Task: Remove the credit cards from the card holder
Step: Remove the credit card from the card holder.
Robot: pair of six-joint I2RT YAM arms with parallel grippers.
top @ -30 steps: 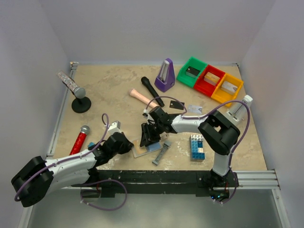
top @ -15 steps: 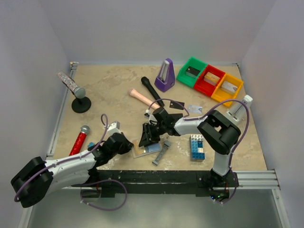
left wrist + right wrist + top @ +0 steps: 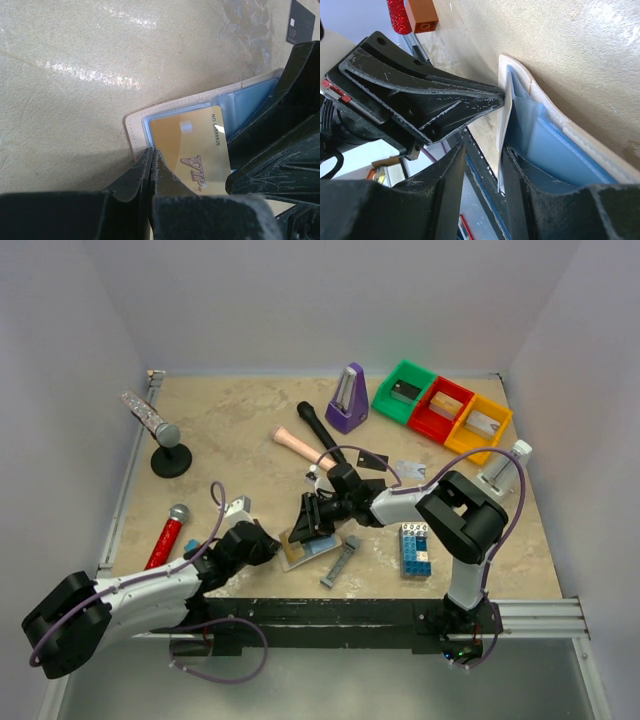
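- Now, left claw is shut tight at the holder's pale edge, fingers pressed together on it. The tan card's corner runs under the tips; whether that is nipped too, I cannot tell.
- Right claw is part open, its fingers astride a thin pale edge standing upright. As far as I can tell this is the tan card's raised edge. The edge rests against one finger, with a gap at the other.
- Both claws meet tip to tip over the holder, just apart.
- Holder lies open by the bench's near edge, about midway along, blue inside up. The tan card, lettered "VIP", stands askew on it.
- Grey bar lies just right of the holder, with the brick stack farther right.
- Black card and greyish card lie flat mid-bench, side by side, well apart from the holder.
- Far right corner: green, red and yellow bins in a row, purple metronome beside them.
- Red mic lies near the left edge.
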